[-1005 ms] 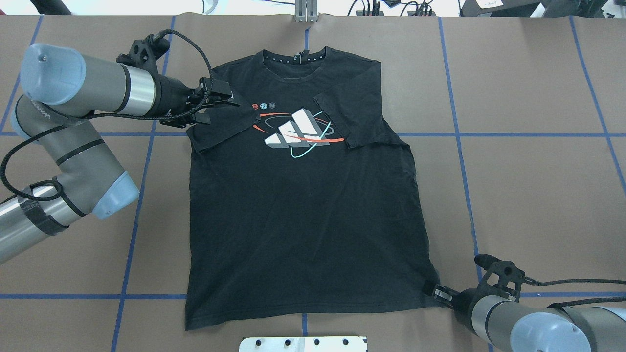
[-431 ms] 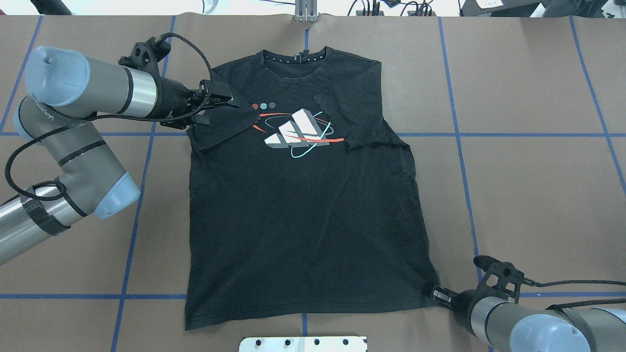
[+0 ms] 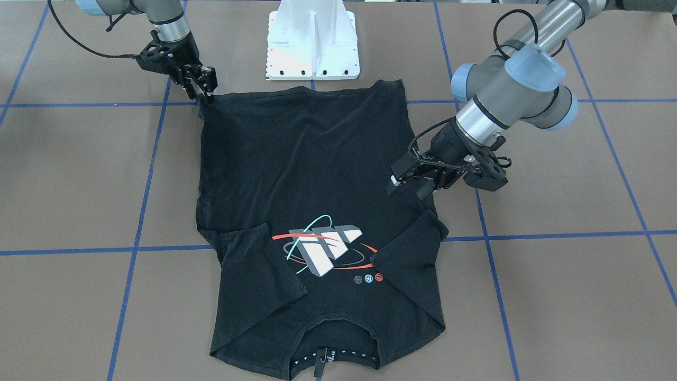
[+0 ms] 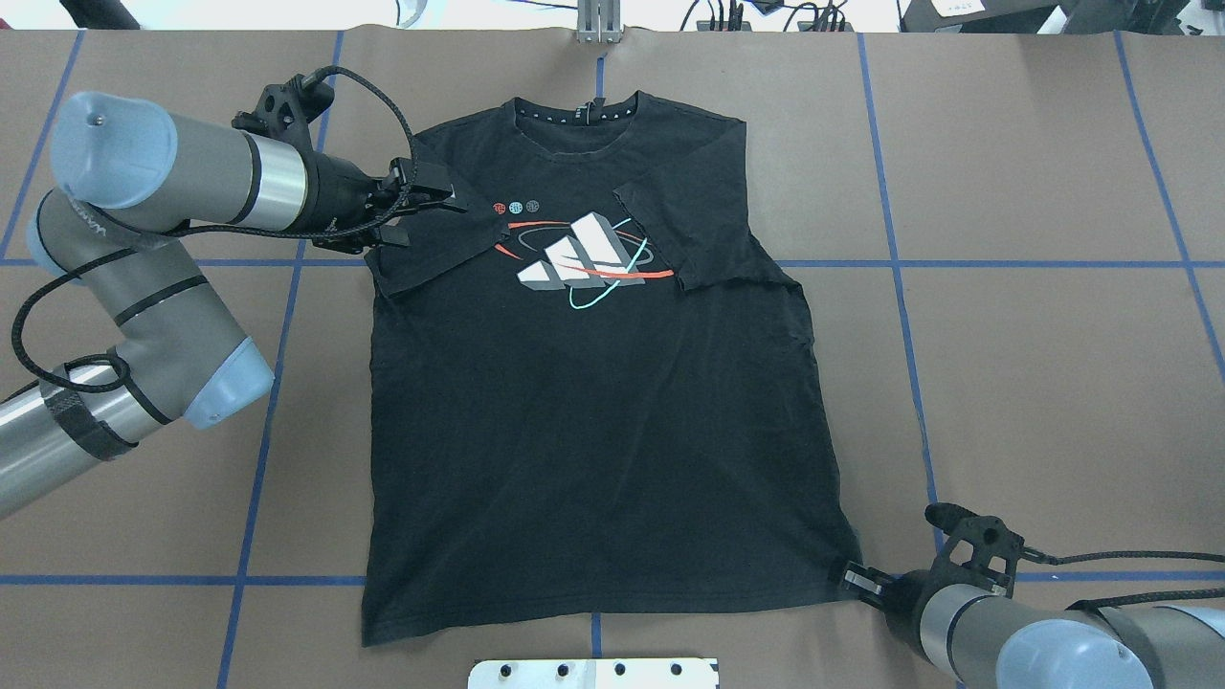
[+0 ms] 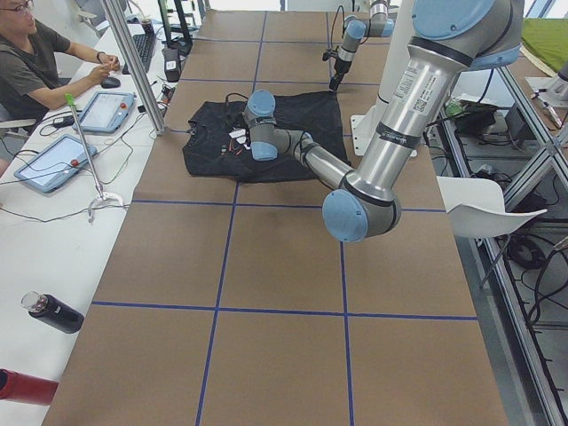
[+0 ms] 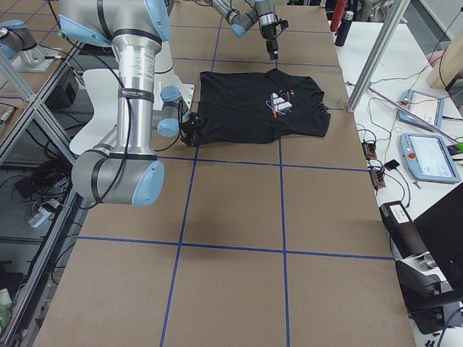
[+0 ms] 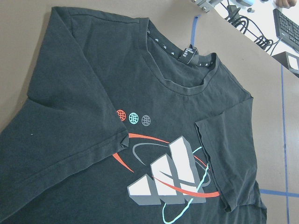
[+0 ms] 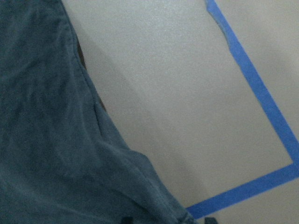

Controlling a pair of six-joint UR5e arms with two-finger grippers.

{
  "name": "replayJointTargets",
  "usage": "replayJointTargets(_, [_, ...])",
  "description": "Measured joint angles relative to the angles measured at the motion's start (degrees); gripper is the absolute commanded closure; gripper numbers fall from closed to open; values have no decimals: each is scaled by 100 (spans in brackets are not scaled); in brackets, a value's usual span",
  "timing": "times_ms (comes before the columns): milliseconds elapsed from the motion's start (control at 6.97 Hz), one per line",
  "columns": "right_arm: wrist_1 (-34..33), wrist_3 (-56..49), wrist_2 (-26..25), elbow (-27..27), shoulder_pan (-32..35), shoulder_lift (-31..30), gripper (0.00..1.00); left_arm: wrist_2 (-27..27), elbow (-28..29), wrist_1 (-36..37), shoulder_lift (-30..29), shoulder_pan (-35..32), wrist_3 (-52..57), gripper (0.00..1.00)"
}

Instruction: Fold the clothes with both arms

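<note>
The black T-shirt [image 4: 593, 411] lies flat, face up, collar at the far side, with both short sleeves folded in beside the white-grey logo [image 4: 584, 254]. My left gripper [image 4: 426, 215] hangs open just above the folded sleeve at the shirt's left shoulder, holding nothing; the front view shows its fingers spread [image 3: 407, 189]. The left wrist view looks down on the collar and logo [image 7: 168, 177]. My right gripper [image 4: 855, 577] is low at the hem's near right corner [image 3: 207, 97], open, its tips beside the cloth. The right wrist view shows the shirt's edge [image 8: 46, 140] on the table.
The white pedestal [image 3: 312, 42] stands just in front of the hem, between the arms. Blue tape lines [image 4: 900, 263] grid the brown table. A person [image 5: 35, 62] sits at a side desk with tablets and cables; a dark bottle [image 5: 53, 312] lies there.
The left gripper has barely moved. The right gripper has stayed low at the hem corner. The shirt has not moved.
</note>
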Motion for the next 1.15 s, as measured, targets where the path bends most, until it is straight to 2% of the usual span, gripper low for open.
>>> replayJointTargets(144, [0, 59, -80, 0, -52, 0, 100, -6, 0, 0, 0, 0, 1, 2])
replayJointTargets(718, [0, 123, -89, 121, -119, -45, 100, -15, -38, 11, 13, 13, -102, 1])
replayJointTargets(861, [0, 123, 76, 246, -127, -77, 100, -7, -128, 20, 116, 45, -227, 1])
replayJointTargets(1148, [14, 122, 660, 537, -125, -163, 100, 43, -767, 45, 786, 270, -514, 1])
